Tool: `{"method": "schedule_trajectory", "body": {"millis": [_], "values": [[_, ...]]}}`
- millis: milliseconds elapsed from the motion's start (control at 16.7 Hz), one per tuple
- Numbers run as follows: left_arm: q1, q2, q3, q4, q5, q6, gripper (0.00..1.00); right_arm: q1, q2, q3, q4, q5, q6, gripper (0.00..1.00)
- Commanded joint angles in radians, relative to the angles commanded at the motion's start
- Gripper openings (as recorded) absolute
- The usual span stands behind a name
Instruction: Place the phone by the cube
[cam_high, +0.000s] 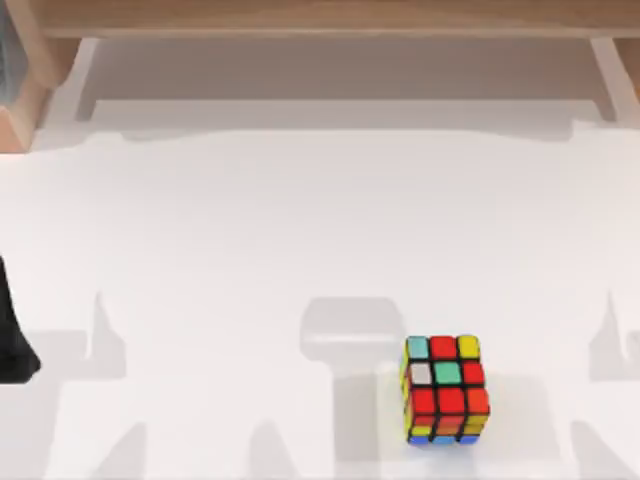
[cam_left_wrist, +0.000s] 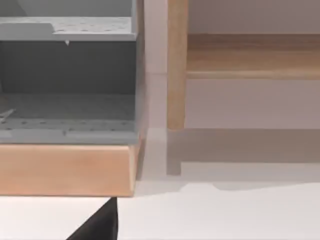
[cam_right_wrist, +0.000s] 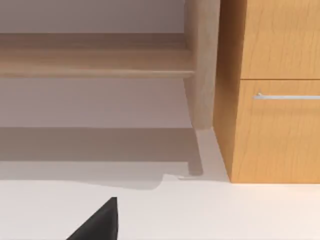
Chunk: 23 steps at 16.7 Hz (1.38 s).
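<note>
Your cube (cam_high: 444, 390) stands near-right on the table (cam_high: 250, 250); left arm (cam_high: 12, 345) parked at left edge, grip state indeterminable.

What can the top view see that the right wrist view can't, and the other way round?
Top view: the cube, standing towards the table's lower right, and the dark left arm at the left edge. Right wrist view: a wooden cabinet with a metal drawer handle. Both: the white table and the wooden rail along its back.
</note>
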<state>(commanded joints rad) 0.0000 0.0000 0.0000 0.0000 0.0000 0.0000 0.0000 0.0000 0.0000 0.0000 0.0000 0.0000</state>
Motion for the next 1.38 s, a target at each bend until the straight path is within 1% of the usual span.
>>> {"method": "schedule_trajectory", "body": {"millis": [240,480,660,1140,1380], "values": [[0.016,0.031,0.028,-0.021,0.000,0.008,1.00,0.000,0.000,0.000,0.000,0.000,0.000,1.00],[0.096,0.222,0.169,-0.129,0.000,0.050,1.00,0.000,0.000,0.000,0.000,0.000,0.000,1.00],[0.187,0.464,0.329,-0.250,0.000,0.096,1.00,0.000,0.000,0.000,0.000,0.000,0.000,1.00],[0.471,1.277,0.827,-0.628,0.001,0.241,1.00,0.000,0.000,0.000,0.000,0.000,0.000,1.00],[0.587,1.619,1.032,-0.782,0.001,0.301,1.00,0.000,0.000,0.000,0.000,0.000,0.000,1.00]]}}
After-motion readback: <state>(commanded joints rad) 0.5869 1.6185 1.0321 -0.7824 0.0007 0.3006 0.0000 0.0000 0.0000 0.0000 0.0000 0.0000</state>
